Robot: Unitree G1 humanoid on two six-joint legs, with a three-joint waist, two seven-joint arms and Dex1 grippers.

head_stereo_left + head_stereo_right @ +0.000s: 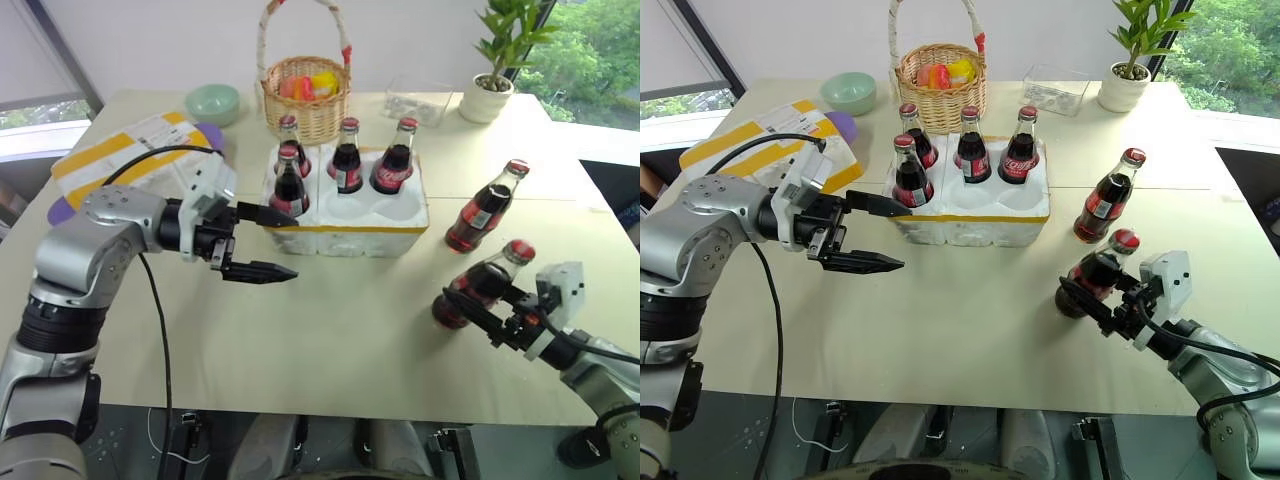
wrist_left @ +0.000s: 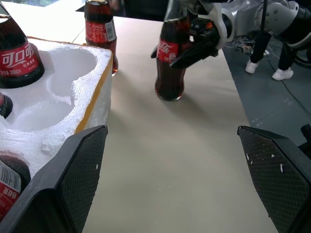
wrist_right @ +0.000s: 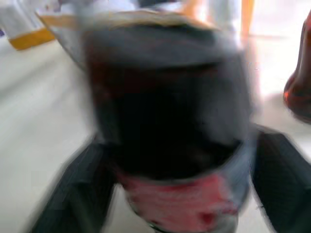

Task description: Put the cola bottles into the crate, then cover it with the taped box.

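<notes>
Nearest, by the tabletop's (image 1: 330,350) front right corner, the right tool (image 1: 478,307) is clenched on a cola bottle (image 1: 482,283), fingers either side of its lower body; the bottle leans, its red cap tipped toward the right edge. A second loose bottle (image 1: 486,206) stands just behind it, nearer the right edge, apart from the tool. Between these two bottles and the front edge the tabletop lies bare, and a broad bare strip runs along the whole front edge.

Over the middle-left of the tabletop the left tool (image 1: 262,242) hangs released, its fingers spread wide and pointing across toward the right, just in front of the crate's (image 1: 350,228) front left corner.

Mid-tabletop, the crate holds four bottles: three along its back row (image 1: 347,155) and one in the front left well (image 1: 289,182). Its front middle and front right wells are empty.

At the left edge lies the taped box (image 1: 120,152), flat, well apart from the crate. Along the back edge stand a green bowl (image 1: 212,103), a wicker basket (image 1: 305,95) with coloured items inside, a clear tray (image 1: 415,100) and a potted plant (image 1: 492,80).
</notes>
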